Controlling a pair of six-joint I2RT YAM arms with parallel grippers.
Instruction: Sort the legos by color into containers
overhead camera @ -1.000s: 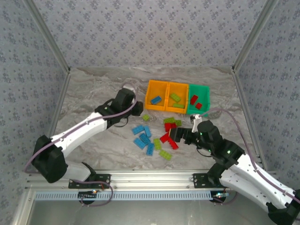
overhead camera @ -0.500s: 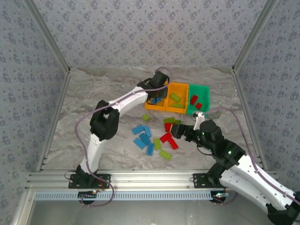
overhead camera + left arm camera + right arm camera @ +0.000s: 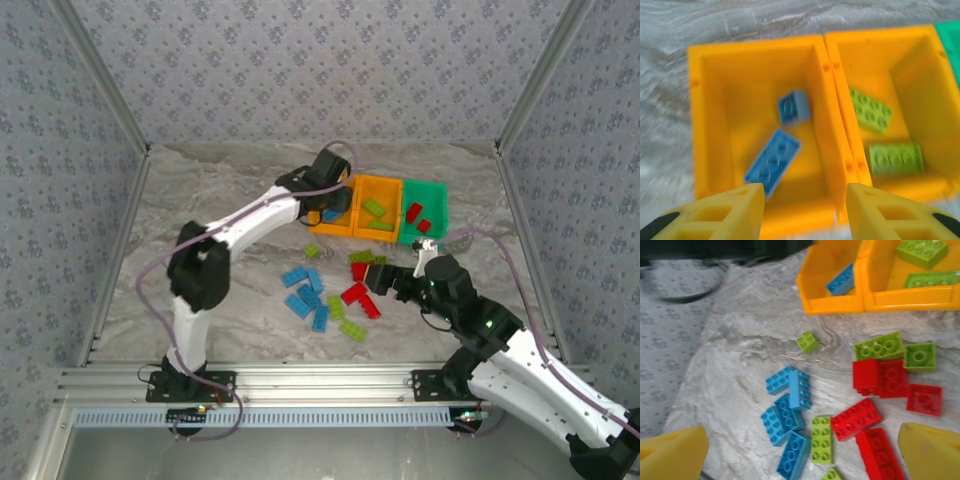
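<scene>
left claw [image 3: 805, 210]: parted, empty, above left orange bin [image 3: 710, 115] holding two blue bricks [image 3: 774, 159] | right claw [image 3: 802, 452]: spread wide, empty, over loose legos [image 3: 858, 417] on counter [image 3: 740, 340]

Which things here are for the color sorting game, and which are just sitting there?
For the job: blue legos, green legos, red legos, left orange bin, right orange bin, green bin.
Just there: marble table, patterned walls, metal rail.
</scene>
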